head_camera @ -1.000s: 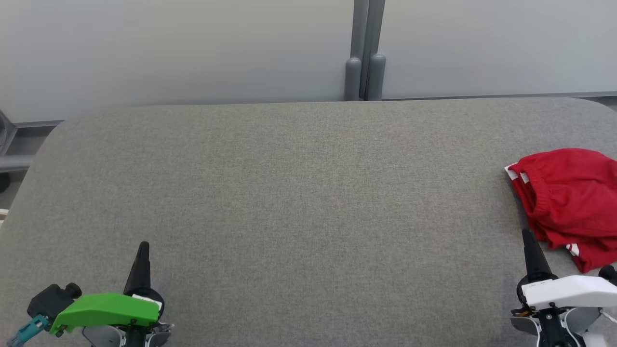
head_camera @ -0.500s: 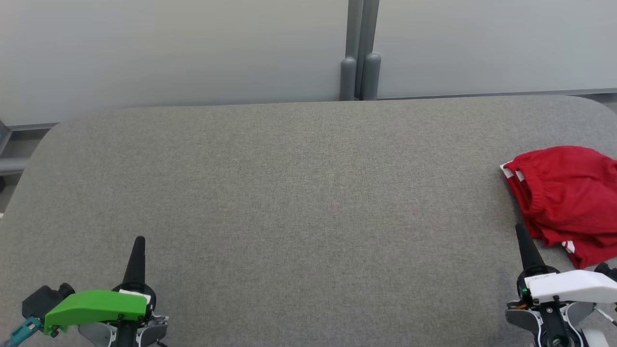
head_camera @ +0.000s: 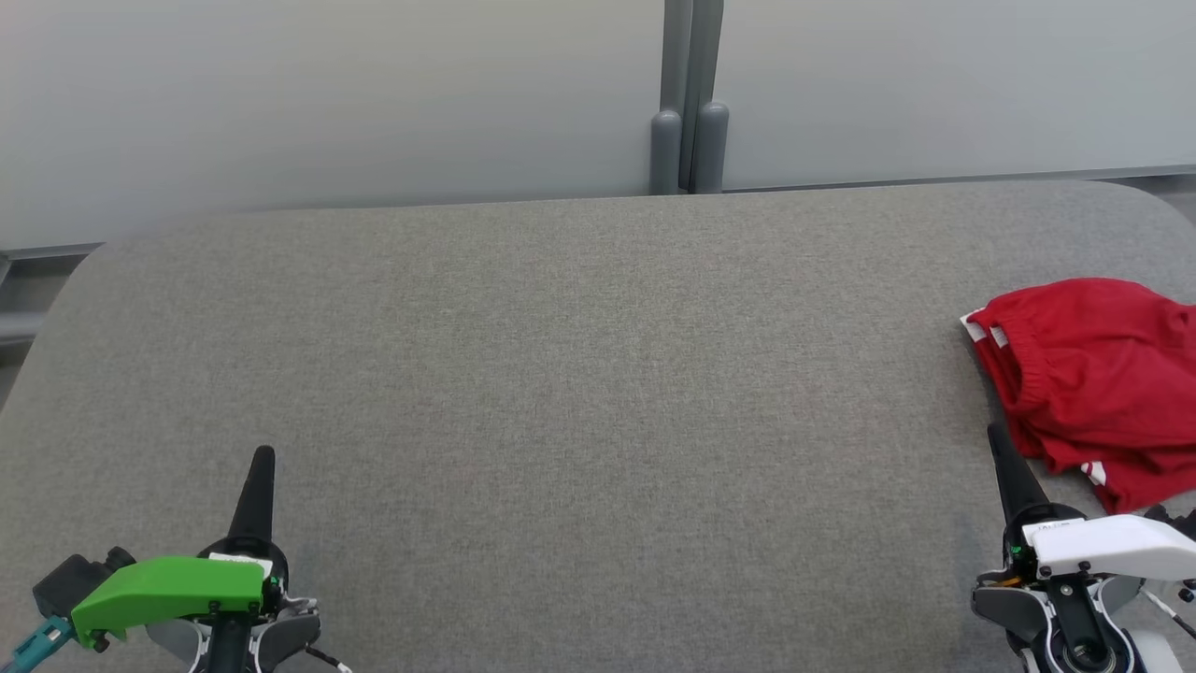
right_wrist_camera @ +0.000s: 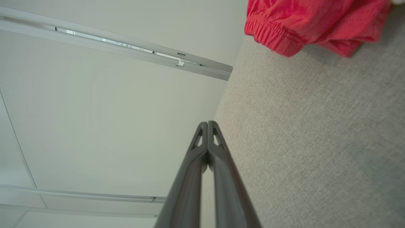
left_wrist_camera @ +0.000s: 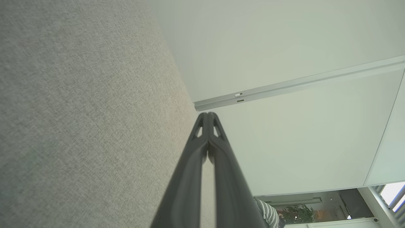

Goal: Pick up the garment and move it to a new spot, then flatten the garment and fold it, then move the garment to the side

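We count one red garment and one grey fabric-covered table. We count two grippers, one left gripper and one right gripper, and two covers, one green cover and one white cover. At the back we count two grey posts and two pale wall panels.

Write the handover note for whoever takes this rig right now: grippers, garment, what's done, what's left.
Left gripper: shut, empty, over the near left of the grey padded table.
Right gripper: shut, empty, at the near right, tip close to the garment but apart from it.
Red garment: loosely bunched at the table's right edge, partly cut off in the head view.
Done: cannot tell; the heap could be the start or a rough fold set aside.
Left: if unfolded, pick it up, move it to the middle, flatten, fold, move aside.
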### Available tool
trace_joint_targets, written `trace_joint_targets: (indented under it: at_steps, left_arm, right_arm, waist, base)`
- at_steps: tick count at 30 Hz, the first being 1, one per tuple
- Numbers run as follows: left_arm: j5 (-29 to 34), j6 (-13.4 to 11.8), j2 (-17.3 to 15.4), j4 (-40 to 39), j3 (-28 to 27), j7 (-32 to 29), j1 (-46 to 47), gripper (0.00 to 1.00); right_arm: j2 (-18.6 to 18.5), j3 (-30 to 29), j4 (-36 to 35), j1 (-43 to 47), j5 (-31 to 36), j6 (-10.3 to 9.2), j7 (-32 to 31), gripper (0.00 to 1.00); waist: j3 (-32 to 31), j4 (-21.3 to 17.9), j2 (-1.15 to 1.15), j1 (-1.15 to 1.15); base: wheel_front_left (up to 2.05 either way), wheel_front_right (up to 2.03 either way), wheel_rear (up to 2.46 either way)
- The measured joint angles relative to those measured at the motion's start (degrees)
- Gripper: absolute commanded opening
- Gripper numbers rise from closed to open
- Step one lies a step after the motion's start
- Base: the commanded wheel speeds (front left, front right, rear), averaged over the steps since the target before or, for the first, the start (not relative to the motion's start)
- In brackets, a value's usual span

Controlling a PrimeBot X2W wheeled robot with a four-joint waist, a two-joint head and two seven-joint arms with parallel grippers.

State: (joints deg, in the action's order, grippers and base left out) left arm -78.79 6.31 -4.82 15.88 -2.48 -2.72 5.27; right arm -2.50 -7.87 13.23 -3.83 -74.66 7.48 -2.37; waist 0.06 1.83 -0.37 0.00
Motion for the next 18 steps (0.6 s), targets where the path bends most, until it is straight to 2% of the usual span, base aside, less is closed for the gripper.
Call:
trace_joint_targets:
  at_steps: [18]
  left_arm:
    - [-7.2, 0.6, 1.0, -0.7, -2.4, -2.3, 0.7, 0.0]
  right_arm:
    - [-0.1, 0.8, 0.6, -1.2, -9.6, 0.0, -2.1, 0.0]
  waist:
    - [0.1, -0.9, 0.0, 0.0]
  base:
    - [0.0, 0.0, 0.0]
